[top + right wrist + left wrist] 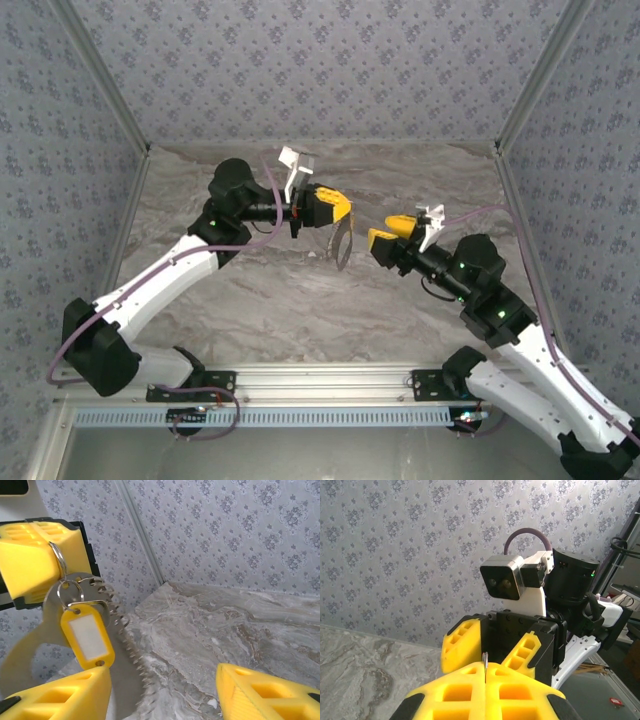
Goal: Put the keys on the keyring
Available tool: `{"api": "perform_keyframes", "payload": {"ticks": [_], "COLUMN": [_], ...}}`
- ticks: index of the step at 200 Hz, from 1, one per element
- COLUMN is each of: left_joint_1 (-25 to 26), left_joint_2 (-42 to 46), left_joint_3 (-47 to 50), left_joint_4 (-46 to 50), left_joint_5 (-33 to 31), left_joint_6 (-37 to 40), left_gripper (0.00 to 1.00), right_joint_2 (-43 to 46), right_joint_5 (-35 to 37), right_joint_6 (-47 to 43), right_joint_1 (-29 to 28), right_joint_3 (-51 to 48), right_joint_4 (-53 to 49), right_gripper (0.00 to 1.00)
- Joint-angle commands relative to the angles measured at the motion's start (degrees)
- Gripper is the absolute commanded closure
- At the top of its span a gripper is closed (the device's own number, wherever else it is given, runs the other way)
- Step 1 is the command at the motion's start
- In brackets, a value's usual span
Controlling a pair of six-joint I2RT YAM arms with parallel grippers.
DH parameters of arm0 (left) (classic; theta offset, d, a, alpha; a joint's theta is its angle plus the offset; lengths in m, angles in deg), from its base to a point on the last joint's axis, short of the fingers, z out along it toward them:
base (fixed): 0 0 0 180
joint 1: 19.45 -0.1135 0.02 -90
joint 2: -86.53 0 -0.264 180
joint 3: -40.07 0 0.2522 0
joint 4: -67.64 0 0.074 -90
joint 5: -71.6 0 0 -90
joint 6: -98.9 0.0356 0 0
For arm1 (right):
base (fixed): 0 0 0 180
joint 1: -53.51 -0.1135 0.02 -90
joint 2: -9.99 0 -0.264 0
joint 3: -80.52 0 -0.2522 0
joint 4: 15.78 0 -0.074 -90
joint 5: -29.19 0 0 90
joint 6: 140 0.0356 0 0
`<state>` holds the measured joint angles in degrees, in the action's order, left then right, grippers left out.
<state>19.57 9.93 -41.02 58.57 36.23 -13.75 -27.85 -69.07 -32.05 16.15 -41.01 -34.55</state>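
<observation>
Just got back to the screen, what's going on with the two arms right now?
The left pincer is shut on the top of the keyring, holding it in the air above the table, with a yellow tag dangling against the loop. The right pincer faces it from close by, jaws open and empty, apart from the ring. Nothing is being threaded on at this moment.

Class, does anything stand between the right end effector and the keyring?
Mostly open air separates the right end effector from the keyring. Seen from the right wrist, a yellow tag hangs in front of part of it.
</observation>
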Motion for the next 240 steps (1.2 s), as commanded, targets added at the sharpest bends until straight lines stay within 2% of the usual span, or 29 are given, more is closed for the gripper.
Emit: {"api": "perform_keyframes", "payload": {"ticks": [1, 64, 186, 240], "left_joint_1": [0.44, 0.44, 0.36, 0.36], "left_joint_2": [1.34, -1.27, -7.93, -7.78], "left_joint_3": [0.01, 0.45, -1.41, -1.29], "left_joint_4": [-3.65, -8.18, -13.73, -13.95], "left_joint_5": [0.27, 0.01, 1.65, 1.84], "left_joint_6": [-0.64, -2.53, -5.99, -5.91], "left_gripper": [1.0, 1.0, 1.0, 1.0], "right_joint_2": [-1.1, -3.8, -8.49, -7.79], "right_joint_5": [4.19, 7.57, 7.05, 9.47], "right_joint_6": [-2.68, -6.58, -11.36, -12.97], "right_joint_1": [-1.63, -5.12, -5.37, -4.1], "right_joint_3": [-0.15, 0.38, 1.8, 0.75], "right_joint_4": [1.74, 4.41, 7.24, 6.27], "right_gripper": [0.4, 0.41, 0.39, 0.46]}}
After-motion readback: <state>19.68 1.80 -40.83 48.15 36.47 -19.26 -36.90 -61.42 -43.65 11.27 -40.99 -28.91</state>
